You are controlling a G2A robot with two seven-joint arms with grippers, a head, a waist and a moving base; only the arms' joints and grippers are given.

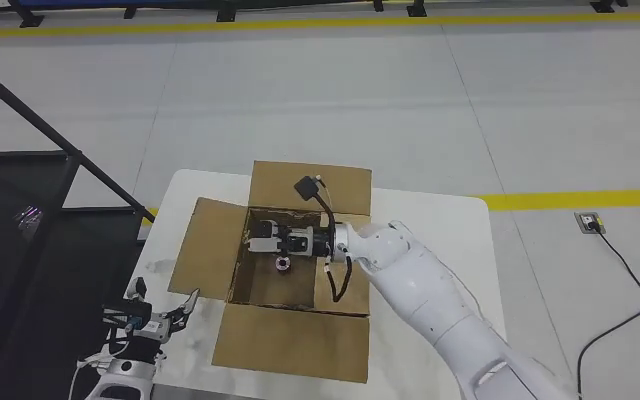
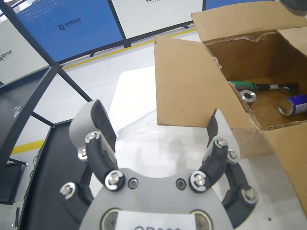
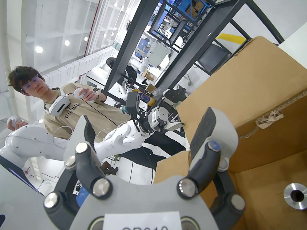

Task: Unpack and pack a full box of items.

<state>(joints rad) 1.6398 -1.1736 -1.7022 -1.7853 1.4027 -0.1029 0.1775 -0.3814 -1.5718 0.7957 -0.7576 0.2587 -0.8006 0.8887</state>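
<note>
1. Box (image 1: pixel 205 250): open on the table (image 1: pixel 430 215), holding a metal ring (image 2: pixel 248 95), a blue can (image 2: pixel 293 105) and a green-handled tool (image 2: pixel 251 86).
2. Right gripper (image 3: pixel 148 120): above the box, fingers spread and empty.
3. Left gripper (image 2: pixel 156 111): beside the box, fingers released.
4. We judge unpacking is in hand; next, lower onto an item and close.

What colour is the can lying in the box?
Blue, with a silver end; the can shows best in the left wrist view.
</note>
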